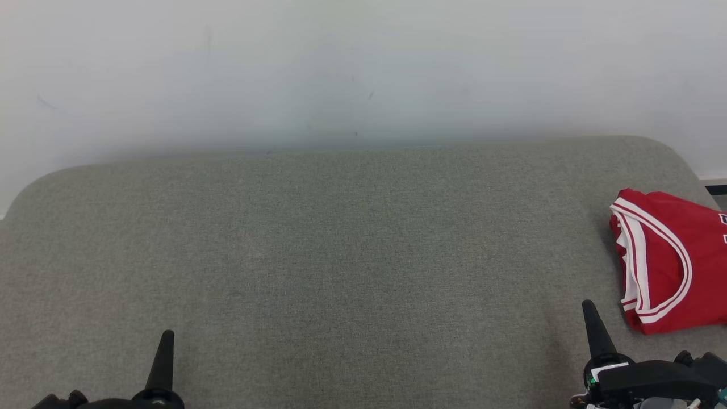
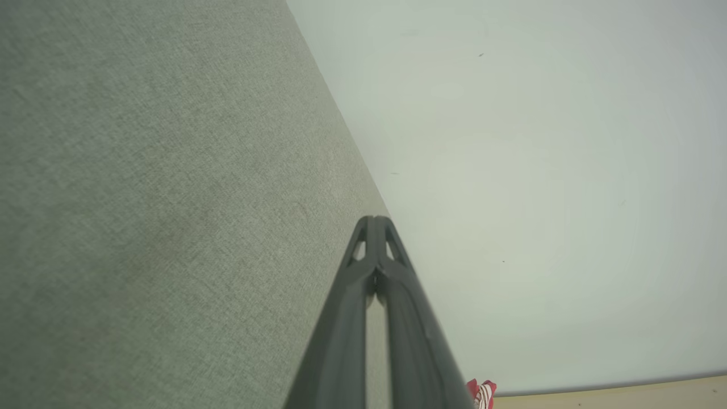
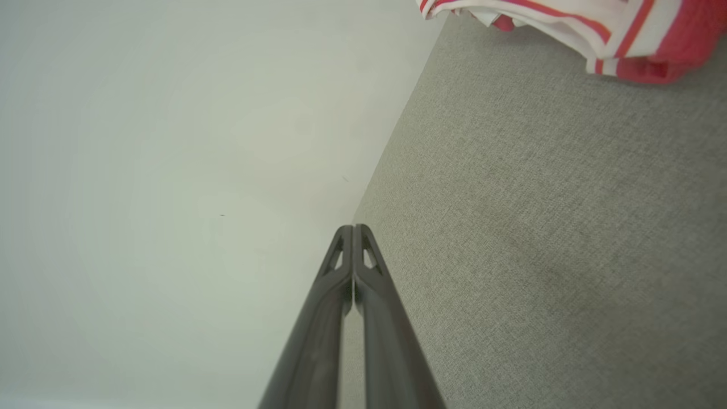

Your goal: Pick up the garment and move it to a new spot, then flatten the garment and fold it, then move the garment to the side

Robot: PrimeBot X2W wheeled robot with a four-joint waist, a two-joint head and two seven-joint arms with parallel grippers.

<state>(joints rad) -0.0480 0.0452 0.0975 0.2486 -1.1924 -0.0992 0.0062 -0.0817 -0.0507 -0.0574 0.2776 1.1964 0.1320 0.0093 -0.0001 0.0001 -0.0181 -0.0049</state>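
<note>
A red garment (image 1: 667,261) with white-and-red striped trim lies folded at the far right of the grey fabric surface (image 1: 341,244), partly cut off by the head view's right edge. Its trimmed edge (image 3: 573,28) runs along the top of the right wrist view, and a small corner of the garment (image 2: 481,393) peeks out at the bottom of the left wrist view. My right gripper (image 1: 588,309) is shut and empty, just left of and below the garment. My left gripper (image 1: 167,338) is shut and empty at the lower left, far from the garment.
A pale wall (image 1: 363,68) rises directly behind the rounded back edge of the grey surface. A strip of tan floor (image 2: 625,393) shows at the bottom right of the left wrist view. The broad middle of the grey surface lies between my two grippers.
</note>
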